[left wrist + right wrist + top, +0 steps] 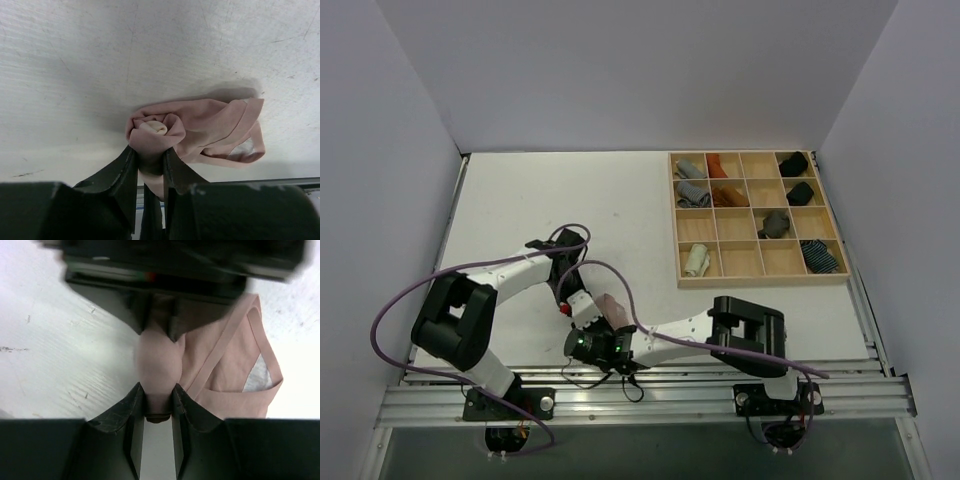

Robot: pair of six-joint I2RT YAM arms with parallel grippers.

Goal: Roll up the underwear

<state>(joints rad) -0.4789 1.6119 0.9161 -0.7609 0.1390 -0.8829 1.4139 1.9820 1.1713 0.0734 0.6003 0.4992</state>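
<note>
The dusty pink underwear (pixel 611 307) lies near the table's front edge, partly wound into a tube with a flat part trailing to one side. My left gripper (pixel 150 161) is shut on one end of the roll (pixel 156 131), where a beige core shows in the spiral. From the opposite side, my right gripper (pixel 158 397) is shut on the roll's other end (pixel 157 360), both fingers pressed against the cloth. The unrolled waistband and leg opening (pixel 235 370) lie flat on the table. In the top view the two grippers (pixel 572 303) (pixel 610 335) meet at the cloth.
A wooden compartment tray (pixel 756 280) stands at the right, holding grey, rust, black and blue-striped rolls, plus a pale bundle (pixel 697 260) in its near-left cell. The metal rail (pixel 640 395) runs along the front edge close in front of the cloth. White walls enclose the table.
</note>
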